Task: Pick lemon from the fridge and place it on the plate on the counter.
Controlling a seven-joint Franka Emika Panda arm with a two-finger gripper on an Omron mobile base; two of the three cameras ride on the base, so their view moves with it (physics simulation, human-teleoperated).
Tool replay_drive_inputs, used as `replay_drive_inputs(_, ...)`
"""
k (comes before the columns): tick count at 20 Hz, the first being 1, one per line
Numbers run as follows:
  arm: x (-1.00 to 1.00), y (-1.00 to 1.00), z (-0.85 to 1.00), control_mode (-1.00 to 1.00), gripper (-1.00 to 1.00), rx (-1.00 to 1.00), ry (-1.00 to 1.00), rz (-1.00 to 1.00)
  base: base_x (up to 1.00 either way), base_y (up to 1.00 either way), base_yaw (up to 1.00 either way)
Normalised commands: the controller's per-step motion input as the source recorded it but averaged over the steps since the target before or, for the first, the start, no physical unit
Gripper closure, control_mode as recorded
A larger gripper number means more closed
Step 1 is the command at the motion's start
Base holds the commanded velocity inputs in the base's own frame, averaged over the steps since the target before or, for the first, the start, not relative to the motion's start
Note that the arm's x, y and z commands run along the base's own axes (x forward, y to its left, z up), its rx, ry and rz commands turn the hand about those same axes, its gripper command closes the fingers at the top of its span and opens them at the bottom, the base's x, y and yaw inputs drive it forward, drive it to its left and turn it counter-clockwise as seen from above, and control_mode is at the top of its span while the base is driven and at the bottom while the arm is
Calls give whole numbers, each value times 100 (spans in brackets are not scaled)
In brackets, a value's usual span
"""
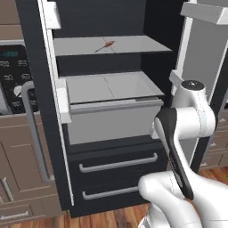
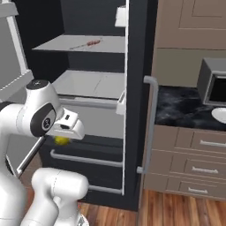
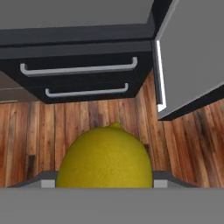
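Here, claw (image 3: 105, 186) pinching lemon (image 3: 105, 159) over wood floor (image 3: 183, 144), right view adds plate (image 2: 219, 114).

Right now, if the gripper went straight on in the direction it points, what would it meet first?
Most likely the wooden floor. In the hand view the gripper holds the lemon and looks down past it at the floorboards, with the fridge drawers further ahead. Depth is unclear, so this is a cautious guess.

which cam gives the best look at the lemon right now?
Hand view. The lemon sits large and unblocked at the bottom centre, above the wood floor and fridge drawers. The right base view catches just a yellow sliver under the gripper. In the left base view the arm covers that spot.
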Motion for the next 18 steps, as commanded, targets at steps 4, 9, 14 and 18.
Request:
replay_drive_inputs(4,0,0,0,100,100,0,0,0,-59,-10,-4)
replay_drive_inputs(9,0,0,0,100,100,0,0,0,-25,-61,-3)
replay_drive_inputs(14,0,0,0,100,100,0,0,0,-16,-91,-3)
replay_drive_inputs(18,0,0,0,100,100,0,0,0,-4,-98,-1)
